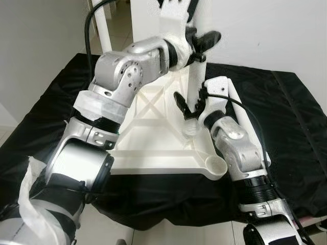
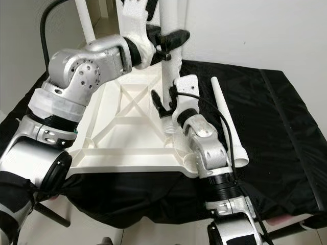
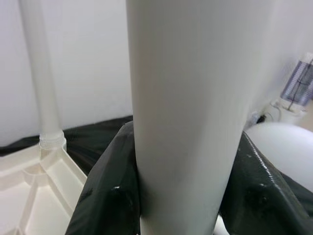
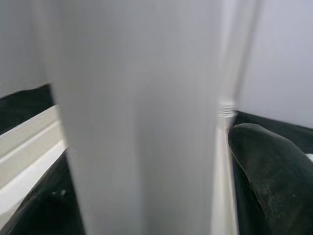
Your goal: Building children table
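Observation:
A white table top (image 1: 153, 162) lies upside down on a black cloth (image 1: 286, 117). An upright white table leg (image 1: 195, 81) is held above its right side. My left gripper (image 1: 202, 46) is shut on this leg high up; in the left wrist view the leg (image 3: 190, 112) sits tight between both black fingers (image 3: 107, 196). My right gripper (image 1: 191, 104) is shut on the same leg just above the socket, and the leg (image 4: 142, 117) is blurred between its fingers (image 4: 259, 166).
A loose white leg (image 2: 227, 122) lies on the cloth to the right of my right arm. Another leg (image 2: 84, 20) stands upright at a far corner of the table top. A white wall rises behind, and pale floor shows in front.

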Tool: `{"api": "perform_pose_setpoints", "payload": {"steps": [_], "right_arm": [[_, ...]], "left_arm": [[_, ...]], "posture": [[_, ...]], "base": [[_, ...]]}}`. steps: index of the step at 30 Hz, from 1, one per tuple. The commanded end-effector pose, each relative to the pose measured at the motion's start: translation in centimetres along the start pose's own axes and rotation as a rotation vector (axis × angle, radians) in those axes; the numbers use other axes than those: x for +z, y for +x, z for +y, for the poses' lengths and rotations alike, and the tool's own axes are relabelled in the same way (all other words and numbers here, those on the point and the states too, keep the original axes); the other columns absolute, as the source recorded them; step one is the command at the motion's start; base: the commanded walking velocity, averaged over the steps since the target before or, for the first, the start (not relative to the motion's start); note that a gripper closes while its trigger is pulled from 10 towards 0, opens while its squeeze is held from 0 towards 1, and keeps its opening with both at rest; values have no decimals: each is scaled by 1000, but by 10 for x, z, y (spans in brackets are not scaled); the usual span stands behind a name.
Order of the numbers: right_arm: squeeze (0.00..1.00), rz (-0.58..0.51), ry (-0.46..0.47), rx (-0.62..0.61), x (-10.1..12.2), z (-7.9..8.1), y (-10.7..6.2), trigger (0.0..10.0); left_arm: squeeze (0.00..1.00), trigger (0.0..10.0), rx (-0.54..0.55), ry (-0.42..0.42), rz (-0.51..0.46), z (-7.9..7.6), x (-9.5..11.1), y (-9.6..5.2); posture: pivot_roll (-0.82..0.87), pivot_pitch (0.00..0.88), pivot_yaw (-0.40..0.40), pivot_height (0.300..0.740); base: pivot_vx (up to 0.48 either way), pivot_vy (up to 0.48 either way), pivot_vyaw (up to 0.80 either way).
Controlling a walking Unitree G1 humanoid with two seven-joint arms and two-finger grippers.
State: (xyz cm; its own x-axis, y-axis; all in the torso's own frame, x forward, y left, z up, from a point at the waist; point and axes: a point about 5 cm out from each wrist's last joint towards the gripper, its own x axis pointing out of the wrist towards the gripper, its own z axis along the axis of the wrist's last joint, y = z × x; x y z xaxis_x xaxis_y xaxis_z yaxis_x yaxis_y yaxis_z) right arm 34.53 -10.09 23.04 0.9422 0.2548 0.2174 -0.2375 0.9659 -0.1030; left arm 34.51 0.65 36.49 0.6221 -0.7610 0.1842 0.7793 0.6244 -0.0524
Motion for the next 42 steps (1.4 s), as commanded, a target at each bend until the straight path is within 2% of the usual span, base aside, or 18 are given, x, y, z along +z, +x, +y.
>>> {"api": "perform_pose_setpoints", "payload": {"steps": [1,2,5,11,26,28,29,30,31,33,34,42], "right_arm": [[0,9,-15,-59,-3,2,2,10000],[0,17,-14,-94,-5,5,2,10000],[0,37,-32,-86,-9,13,1,10000],[0,62,-65,-78,-13,18,3,10000],[0,57,-56,-144,-16,13,2,10000],[0,55,-54,-173,-16,7,4,8863],[0,55,-54,-173,-16,7,4,8863],[0,55,-43,-183,-16,5,5,4980],[0,55,-42,-188,-16,3,5,1686],[0,56,-42,-189,-16,2,5,1686],[0,58,-42,-192,-17,1,5,0],[0,44,-65,-191,-15,-1,8,0]], "left_arm": [[0,10000,-14,10,-39,-7,9,4],[0,10000,12,35,-48,-6,10,6],[0,10000,44,71,-65,-6,14,7],[0,10000,71,110,-83,-8,17,10],[0,10000,71,109,-100,-12,21,13],[0,10000,73,114,-103,-13,22,13],[0,10000,73,114,-103,-13,22,13],[0,10000,74,114,-103,-14,23,12],[0,10000,76,116,-104,-14,23,12],[0,10000,77,118,-105,-14,24,12],[0,10000,78,118,-105,-14,24,12],[0,10000,66,125,-100,-17,24,13]], "posture": [[-36,7,-9,740],[-35,9,-10,740],[-43,25,-8,740],[-54,40,-2,740],[-56,58,2,740],[-52,59,1,740],[-52,59,1,740],[-49,61,-1,740],[-48,61,-1,740],[-48,61,-2,740],[-46,61,-1,740],[-40,65,-4,740]], "base": [[0,0,0],[0,0,0],[0,0,0],[0,0,0],[0,0,0],[0,0,0],[0,0,0],[0,0,0],[0,0,0],[0,0,0],[0,0,0],[0,0,0]]}}
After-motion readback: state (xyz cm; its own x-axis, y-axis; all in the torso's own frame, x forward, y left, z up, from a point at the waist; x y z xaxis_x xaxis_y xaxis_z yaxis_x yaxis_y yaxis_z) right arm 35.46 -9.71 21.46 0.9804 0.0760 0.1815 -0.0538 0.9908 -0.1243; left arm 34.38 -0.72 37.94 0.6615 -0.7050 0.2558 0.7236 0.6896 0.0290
